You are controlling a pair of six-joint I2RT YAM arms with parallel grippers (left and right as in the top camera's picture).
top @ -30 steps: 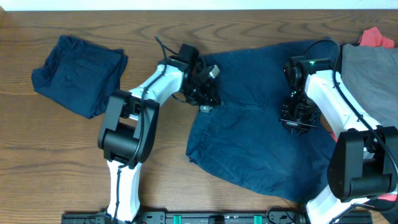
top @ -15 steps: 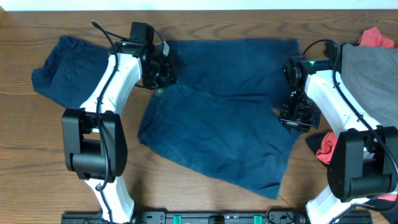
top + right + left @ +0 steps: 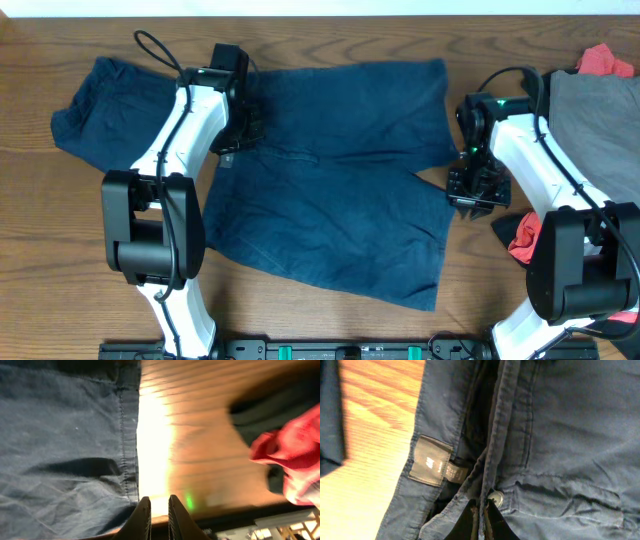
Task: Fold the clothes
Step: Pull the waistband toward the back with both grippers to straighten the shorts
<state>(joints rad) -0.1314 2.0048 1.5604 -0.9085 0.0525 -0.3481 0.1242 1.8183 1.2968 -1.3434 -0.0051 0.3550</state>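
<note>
Left gripper [image 3: 481,522]: the jaws are nearly closed, and I see them pinching the edge of the waistband [image 3: 495,435], just beside the button [image 3: 494,499] and near the pale tag [image 3: 431,459].
Right gripper [image 3: 159,512]: the jaws are narrow. It hangs over bare table [image 3: 60,260], just beside the hem [image 3: 129,435]. No cloth is between the jaws.
Navy shorts [image 3: 330,200]: they lie spread in the middle of the table, between the two arms, with the waistband toward the left arm.
Other clothes: a second navy garment [image 3: 120,115] is at the far left, a grey garment [image 3: 595,130] at the far right, and a red garment [image 3: 527,238] near the right gripper.
Risk, left side: I think the grip takes only a thin edge, so the waistband can slip out when I lift.
Risk, right side: while the hem is not held, a pull from the left can drag the shorts into a bunch and make no clean fold.
Risk, neighbours: a wide sweep can catch the red garment or disturb the second navy garment.
</note>
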